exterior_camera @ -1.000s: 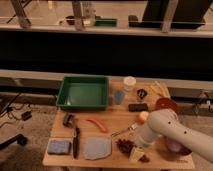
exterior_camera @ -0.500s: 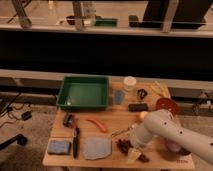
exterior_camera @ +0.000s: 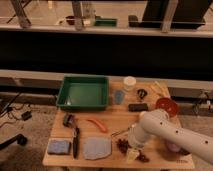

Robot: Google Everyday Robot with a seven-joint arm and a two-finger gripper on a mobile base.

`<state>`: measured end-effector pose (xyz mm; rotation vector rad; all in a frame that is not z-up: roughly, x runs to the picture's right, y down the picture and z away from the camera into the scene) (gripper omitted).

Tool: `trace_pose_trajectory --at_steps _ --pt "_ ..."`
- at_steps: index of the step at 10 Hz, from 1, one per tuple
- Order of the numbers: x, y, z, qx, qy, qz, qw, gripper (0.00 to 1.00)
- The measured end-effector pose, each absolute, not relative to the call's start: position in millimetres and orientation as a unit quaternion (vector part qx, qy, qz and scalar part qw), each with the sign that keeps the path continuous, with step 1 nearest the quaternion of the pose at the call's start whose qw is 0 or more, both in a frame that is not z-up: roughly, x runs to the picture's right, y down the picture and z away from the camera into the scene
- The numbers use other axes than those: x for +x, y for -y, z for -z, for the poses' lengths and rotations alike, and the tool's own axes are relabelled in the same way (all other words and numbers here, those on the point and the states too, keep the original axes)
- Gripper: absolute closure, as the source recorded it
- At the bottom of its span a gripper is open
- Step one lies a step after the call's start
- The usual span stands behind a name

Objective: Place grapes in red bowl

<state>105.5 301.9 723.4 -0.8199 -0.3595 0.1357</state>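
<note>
The grapes (exterior_camera: 123, 145), a dark reddish-purple bunch, lie near the table's front edge, partly hidden by my arm. More of the bunch shows at the lower right of the gripper. My gripper (exterior_camera: 131, 154) hangs at the end of the white arm directly over the bunch, open and pointing down at it. The red bowl (exterior_camera: 166, 106), small and shiny, stands at the right edge of the table, behind the arm and well apart from the grapes.
A green tray (exterior_camera: 64, 93) fills the back left. A white cup (exterior_camera: 129, 82), a blue cup (exterior_camera: 119, 96) and a black block (exterior_camera: 137, 106) stand behind the arm. An orange tool (exterior_camera: 97, 125), a knife (exterior_camera: 75, 142), a blue sponge (exterior_camera: 59, 146) and a grey cloth (exterior_camera: 96, 148) lie to the left.
My arm has barely moved, keeping the gripper over the grapes. It now covers the round orange fruit that showed earlier.
</note>
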Motion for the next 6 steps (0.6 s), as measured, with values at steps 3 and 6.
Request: trace_pose_trajectory --at_steps 3,6 --pt "115.8 -304.4 -729.9 -0.397 0.155 -0.058 0.903 0.20" --pt "127.2 -307.7 -740.3 -0.408 0.134 -0.052 0.902 0.20"
